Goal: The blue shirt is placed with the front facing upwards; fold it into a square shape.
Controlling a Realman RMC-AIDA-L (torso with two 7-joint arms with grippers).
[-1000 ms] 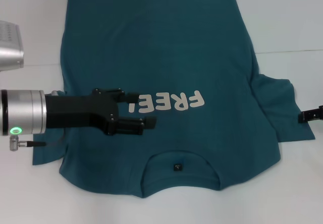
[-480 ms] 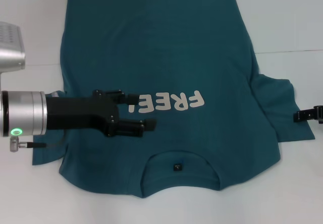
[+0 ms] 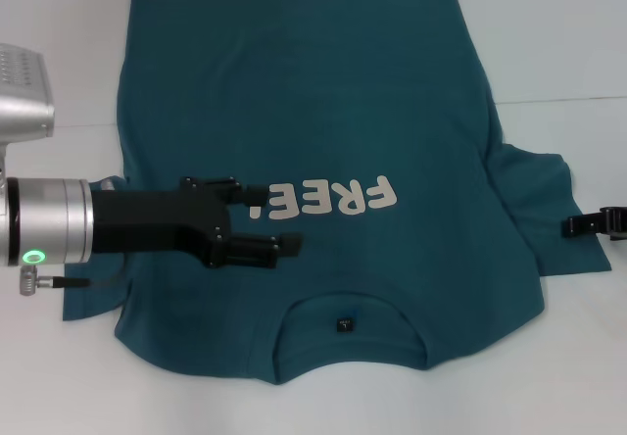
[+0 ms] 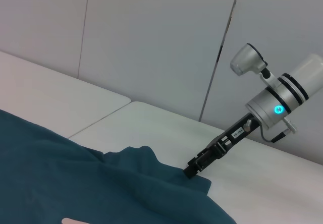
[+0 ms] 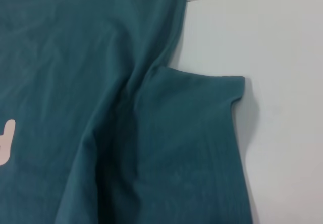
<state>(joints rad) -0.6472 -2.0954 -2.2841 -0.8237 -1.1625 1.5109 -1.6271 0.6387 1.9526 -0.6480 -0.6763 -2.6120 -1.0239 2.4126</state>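
Shirt (image 3: 313,112): flat on the table (image 3: 568,43), collar nearest the robot. Left end effector (image 3: 276,221): above the chest, lettering (image 3: 333,198) just right of it, neck label (image 3: 344,324) nearer the robot. Right end effector (image 3: 578,225): at the right sleeve's outer edge.

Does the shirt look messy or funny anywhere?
A little. The blue shirt lies flat, but its sleeve by the right claw is rumpled, with a crease at the armpit. The other sleeve hides under the left claw's arm.
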